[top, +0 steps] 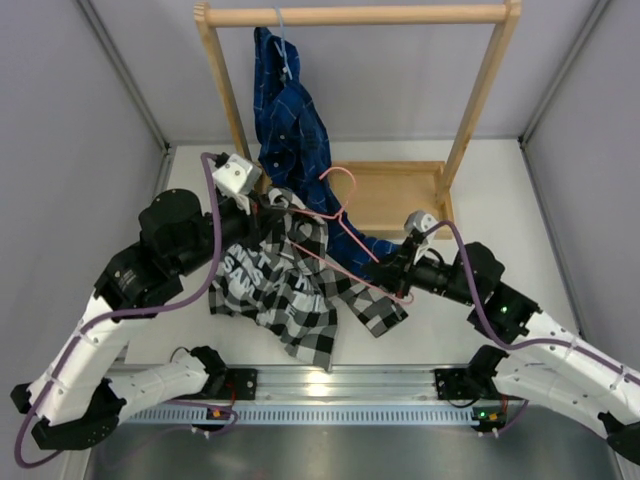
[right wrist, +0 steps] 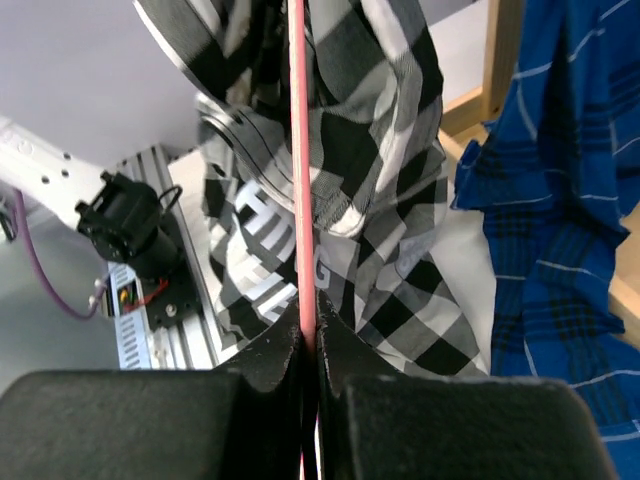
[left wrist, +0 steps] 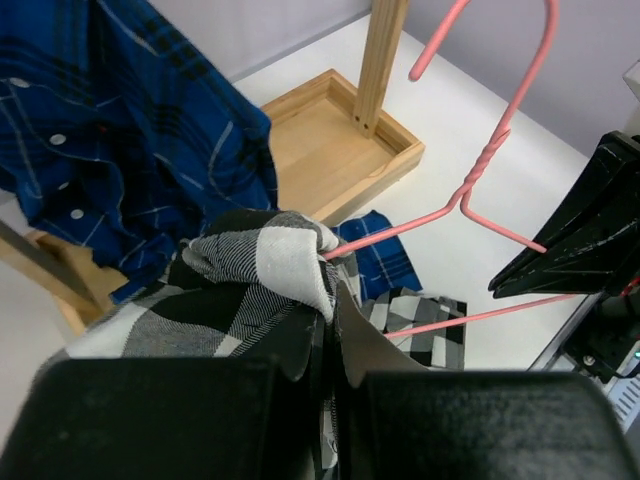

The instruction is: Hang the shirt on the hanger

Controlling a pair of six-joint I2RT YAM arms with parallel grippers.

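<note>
**Both claws clenched: left on the shirt, right on the hanger**

At the left, the left claw (top: 266, 206) is clenched on a bunched fold of the shirt (top: 285, 285). Its wrist view shows the checked cloth pinched between the two black fingers (left wrist: 300, 345), with a white-and-grey lump of fabric standing just above them. From that grip the shirt hangs and spreads down toward the near edge of the white surface (top: 490, 190), white lettering showing on its left half.

Behind it, the blue shirt (top: 295, 120) hangs from the wooden rack (top: 350, 15), its lower hem trailing onto the rack's base.

In the middle, the hanger (top: 345, 222) is tilted above the shirt, hook toward the rack. From the left wrist, one pink wire arm (left wrist: 400, 235) runs straight into the pinched fold, and the lower wire passes over a checked patch of the shirt on the surface.

At the right, the right claw (top: 397, 272) is shut tight on the hanger's wire. Its wrist view shows the pink wire (right wrist: 298, 150) rising from between the closed fingers (right wrist: 270, 355) and running in front of the draped shirt (right wrist: 380, 200), the blue shirt (right wrist: 560, 200) off to the side.
</note>
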